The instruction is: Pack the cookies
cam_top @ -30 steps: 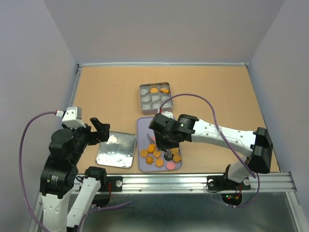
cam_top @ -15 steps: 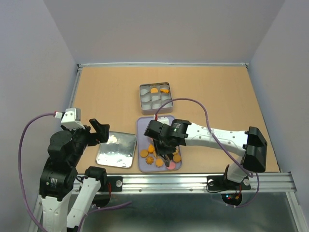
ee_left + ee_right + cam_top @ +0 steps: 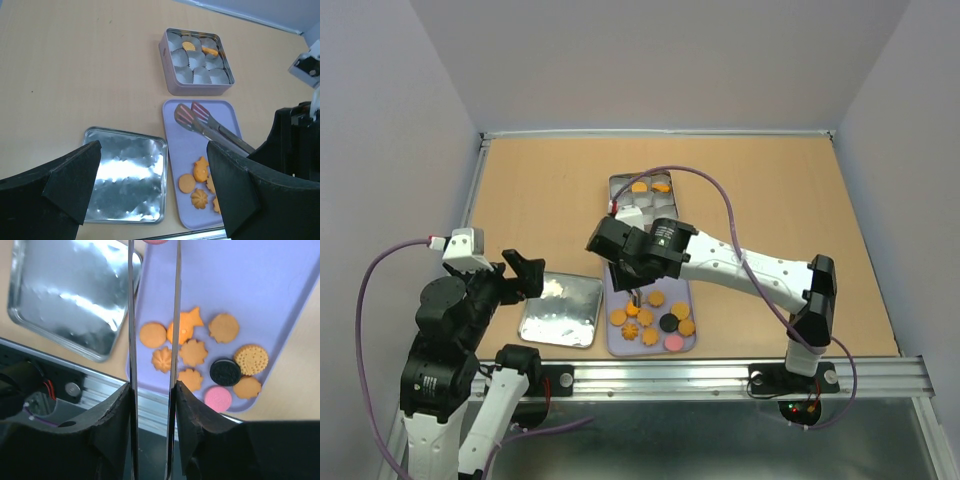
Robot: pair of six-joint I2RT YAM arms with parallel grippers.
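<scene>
Over tray (image 3: 240, 285), R tool (image 3: 152, 400) w/ tongs (image 3: 131, 315)

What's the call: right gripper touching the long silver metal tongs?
Touching. Right wrist view: the right gripper has both black fingers pressed against the outer sides of the long silver metal tongs, no gap.

White links (image 3: 750, 272), black joints (image 3: 668, 245), black pincers (image 3: 525, 270), purple cables (image 3: 362, 305) (one each)

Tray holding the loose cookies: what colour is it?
Pale purple. The right wrist view shows the tray best, beneath the cookies and the tongs.
</scene>
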